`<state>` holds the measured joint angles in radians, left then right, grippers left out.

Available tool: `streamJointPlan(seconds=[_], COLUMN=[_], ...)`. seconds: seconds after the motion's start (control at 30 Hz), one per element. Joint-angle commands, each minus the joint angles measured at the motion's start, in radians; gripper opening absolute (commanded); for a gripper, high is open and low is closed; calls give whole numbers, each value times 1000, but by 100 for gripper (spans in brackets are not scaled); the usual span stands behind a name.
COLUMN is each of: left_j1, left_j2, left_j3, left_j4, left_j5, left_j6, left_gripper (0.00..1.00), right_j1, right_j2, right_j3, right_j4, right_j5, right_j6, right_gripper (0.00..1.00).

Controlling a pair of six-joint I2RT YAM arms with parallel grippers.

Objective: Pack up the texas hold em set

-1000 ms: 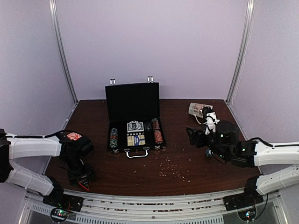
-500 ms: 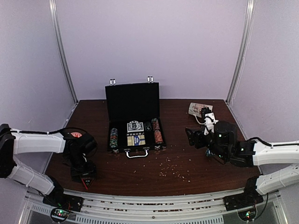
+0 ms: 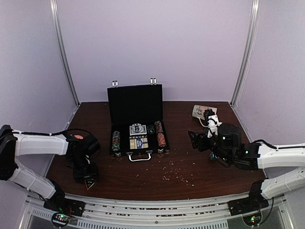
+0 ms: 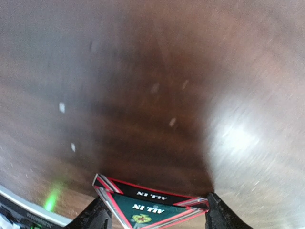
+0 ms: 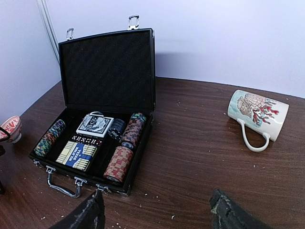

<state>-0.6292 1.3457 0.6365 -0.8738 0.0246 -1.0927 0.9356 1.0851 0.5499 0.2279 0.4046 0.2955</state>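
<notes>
Starting at L gripper: points down at table near its front-L corner, fingers partway apart, one each side of a green, red-edged triangular ALL IN plaque. Can't tell whether pinched or only bracketed; fingertips cut off by frame bottom, wrist view blurred. Shows plaque w/ a long flat edge on the far side from the wrist, lettering upside down.

Moving to R gripper: hangs over table R of centre, fingers wide apart, holding nothing, facing the briefcase.

Finds briefcase mid-table, well apart from both grippers, open. Runs long axis L-R across table, lid upright at far side, handle toward arm bases. Holds chip stacks lying on their sides, axes front-to-back, at L and R of tray; two card decks between them, w/ a row of dark dice between the decks. Short stack of black chips on its side beside far deck.

Beyond: mug on its side far R; patterned dish cut off at L edge; crumbs scattered in front of the case.
</notes>
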Motion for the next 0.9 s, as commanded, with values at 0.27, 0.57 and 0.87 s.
streamJointPlan(seconds=[0.27,0.57,0.87], left_j1=[-102,-188,-188], left_j2=[102,373,640], left_j3=[221,609,930], left_j4=[118,141,148], left_j5=[-236,-248,-265], left_j6=[110,272,390], left_gripper=[60,59,59], right_j1=[-4,-3,-4], right_j2=[15,7,16], right_j3=[27,25,28], right_j4=[-3,-3,-10], right_j5=[4,6,7], right_j6=[7,10,10], right_gripper=[76,76,76])
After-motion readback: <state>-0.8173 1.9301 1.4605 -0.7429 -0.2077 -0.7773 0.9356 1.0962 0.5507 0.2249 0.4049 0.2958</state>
